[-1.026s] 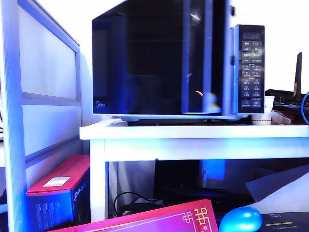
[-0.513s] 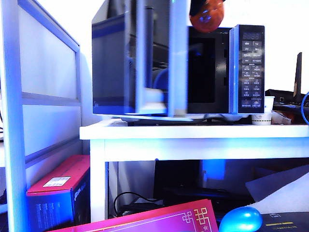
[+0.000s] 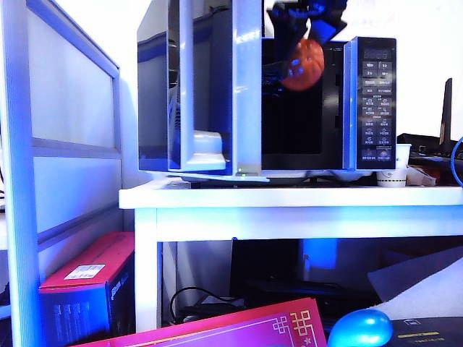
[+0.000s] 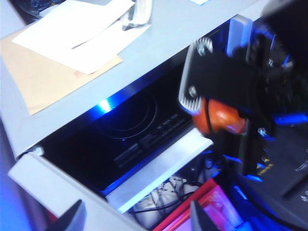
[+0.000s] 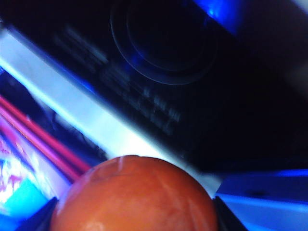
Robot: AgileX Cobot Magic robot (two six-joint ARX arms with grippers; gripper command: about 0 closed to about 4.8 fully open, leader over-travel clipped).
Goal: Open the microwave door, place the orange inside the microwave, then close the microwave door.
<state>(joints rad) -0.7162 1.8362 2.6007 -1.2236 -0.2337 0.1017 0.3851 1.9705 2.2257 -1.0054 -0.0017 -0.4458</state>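
The black microwave (image 3: 369, 101) stands on a white table (image 3: 289, 196). Its door (image 3: 246, 87) is swung out to the left, so the dark cavity (image 3: 293, 123) is exposed. My right gripper (image 3: 302, 50) comes down from above, shut on the orange (image 3: 302, 63), which hangs before the upper part of the opening. In the right wrist view the orange (image 5: 134, 197) fills the space between the fingers, with the turntable (image 5: 166, 43) beyond. The left wrist view shows the orange (image 4: 221, 118) in the right gripper (image 4: 226, 125) by the cavity. My left gripper (image 4: 136, 221) is open and empty near the door (image 4: 43, 187).
A white cup (image 3: 392, 173) stands beside the microwave's button panel. A red box (image 3: 87, 282) is left of the table, and cables are under the table. A magenta box (image 3: 239, 329) and a shiny blue rounded object (image 3: 360, 329) lie in the foreground. A pale framed partition (image 3: 18, 181) rises at the left.
The door went from nearly shut to wide open on the left. The orange came into view at the top and has moved down in front of the cavity.
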